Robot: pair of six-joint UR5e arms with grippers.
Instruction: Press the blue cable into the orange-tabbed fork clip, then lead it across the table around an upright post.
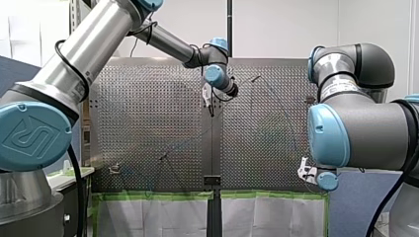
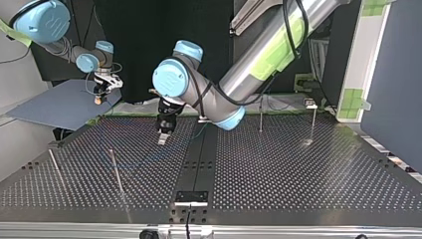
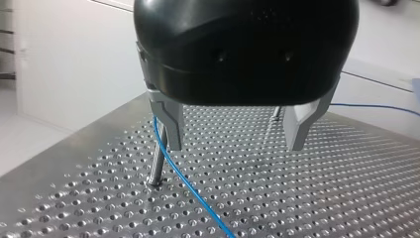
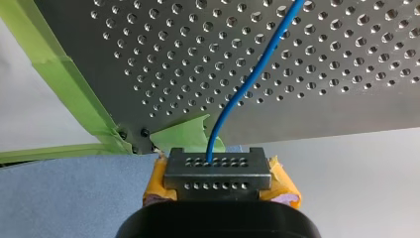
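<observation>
The perforated steel desk (image 3: 297, 198) is edged with green tape (image 4: 64, 84). The black left tool (image 3: 234, 144) is held above it, metal fingers spread, nothing gripped. The yellow-padded right tool (image 4: 218, 166) is pinched on the thin blue cable (image 4: 237, 94) off the desk's corner. A thin upright metal post (image 3: 157, 166) is noted just beside one left finger, with the cable passing close by it.

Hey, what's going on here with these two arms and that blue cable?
My right claw is shut on the blue cable, just past the perforated table's taped corner. My left claw hangs open above the table, one finger beside an upright post. The cable runs close past that post; whether it wraps it, I cannot tell.
</observation>
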